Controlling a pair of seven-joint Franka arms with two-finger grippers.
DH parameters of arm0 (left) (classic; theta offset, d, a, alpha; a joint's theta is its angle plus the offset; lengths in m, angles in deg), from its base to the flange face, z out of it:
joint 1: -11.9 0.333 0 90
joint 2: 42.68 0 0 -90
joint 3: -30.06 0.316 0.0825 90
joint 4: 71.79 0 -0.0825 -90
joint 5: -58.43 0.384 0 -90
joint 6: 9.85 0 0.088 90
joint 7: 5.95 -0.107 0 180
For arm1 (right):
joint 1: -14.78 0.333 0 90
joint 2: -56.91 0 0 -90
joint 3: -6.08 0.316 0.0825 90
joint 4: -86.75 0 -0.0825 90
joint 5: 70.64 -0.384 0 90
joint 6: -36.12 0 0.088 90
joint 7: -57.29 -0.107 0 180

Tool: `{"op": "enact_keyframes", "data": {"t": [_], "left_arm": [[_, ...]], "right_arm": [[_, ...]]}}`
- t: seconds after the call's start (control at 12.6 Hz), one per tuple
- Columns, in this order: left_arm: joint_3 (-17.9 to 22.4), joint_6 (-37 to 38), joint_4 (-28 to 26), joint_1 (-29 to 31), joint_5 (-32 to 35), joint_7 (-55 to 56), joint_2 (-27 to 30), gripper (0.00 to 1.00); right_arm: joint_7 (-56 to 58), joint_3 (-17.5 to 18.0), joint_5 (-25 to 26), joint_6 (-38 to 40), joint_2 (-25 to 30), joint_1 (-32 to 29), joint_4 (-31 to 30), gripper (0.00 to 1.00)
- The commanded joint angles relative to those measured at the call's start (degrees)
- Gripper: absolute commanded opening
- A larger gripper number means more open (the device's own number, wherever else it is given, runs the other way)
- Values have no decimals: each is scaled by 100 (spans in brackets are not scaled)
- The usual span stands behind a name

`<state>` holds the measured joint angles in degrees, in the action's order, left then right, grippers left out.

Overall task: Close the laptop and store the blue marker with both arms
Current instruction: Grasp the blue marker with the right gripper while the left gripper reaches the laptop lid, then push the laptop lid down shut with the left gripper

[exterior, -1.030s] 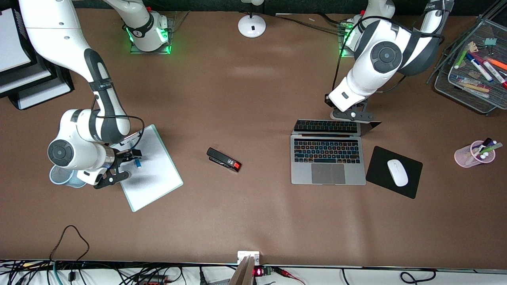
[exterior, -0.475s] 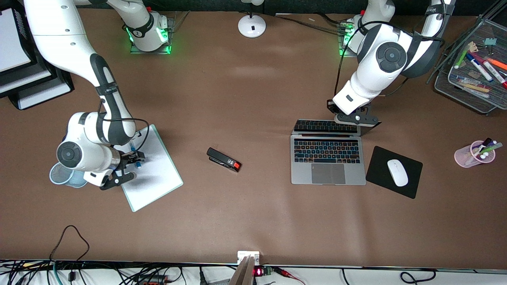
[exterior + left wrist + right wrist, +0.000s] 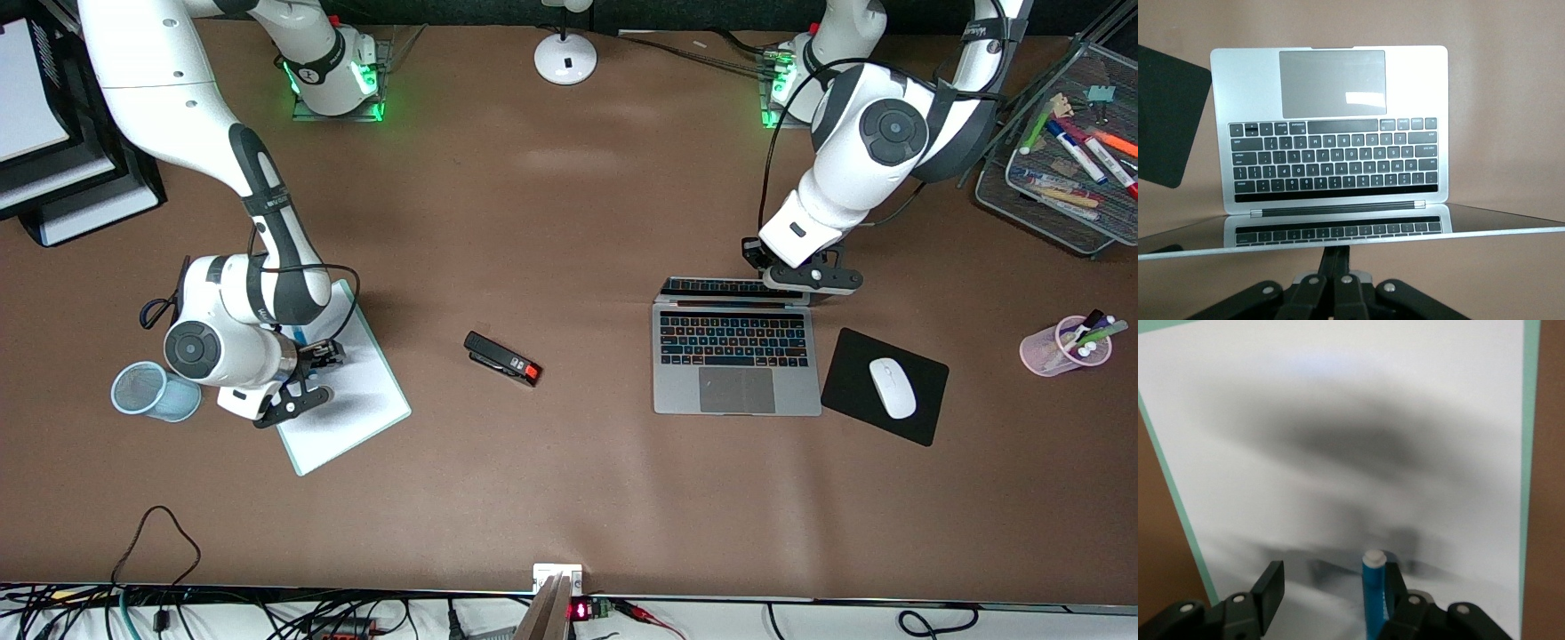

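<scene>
1. Landmark: silver-grey slim laptop with black keyboard, flat on the brown desk toward the left arm's end. Base faces up; the screen stands nearly upright, and the left wrist view shows the keyboard mirrored in it.
2. Left claw sits at the top edge of the laptop's lid, fingers pressed together, pinching nothing. The left wrist view shows the closed fingers just under the lid's edge.
3. Just beside the laptop, toward the left arm's end: black square mouse pad carrying a white oval mouse. Past that, near the desk's end, a translucent pink cup holding pens.
4. From the laptop toward the right arm's end: black stapler with a red tip lies alone on the desk, well apart from the laptop.
5. Past the stapler from the laptop: white clipboard with a pale green border, flat on the desk.
6. Right claw is low over that clipboard, fingers spread partway. The short bright-blue marker with a white end stands between them, against one finger; a clear gap separates it from the other. Not pinched.
7. Past the clipboard from the laptop: light-blue mesh cup, near the right claw, resting on the desk.
</scene>
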<state>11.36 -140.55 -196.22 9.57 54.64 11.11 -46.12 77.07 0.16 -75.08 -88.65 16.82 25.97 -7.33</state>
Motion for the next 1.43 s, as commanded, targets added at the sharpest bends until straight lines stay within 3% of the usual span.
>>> {"op": "enact_keyframes", "data": {"t": [0.0,0.32,0.63,1.35], "left_arm": [[-20,-437,24,57,142,-53,-173,0],[-11,-887,146,66,229,-62,-498,0],[15,-1229,322,66,467,-53,-832,0],[94,-2109,664,66,722,-27,-1693,0]], "right_arm": [[114,-41,-14,23,-35,-47,197,70],[115,-50,-23,32,-43,-82,215,69],[123,-50,-14,75,-61,-134,180,58],[396,-42,-40,75,-61,-187,101,53]]}}
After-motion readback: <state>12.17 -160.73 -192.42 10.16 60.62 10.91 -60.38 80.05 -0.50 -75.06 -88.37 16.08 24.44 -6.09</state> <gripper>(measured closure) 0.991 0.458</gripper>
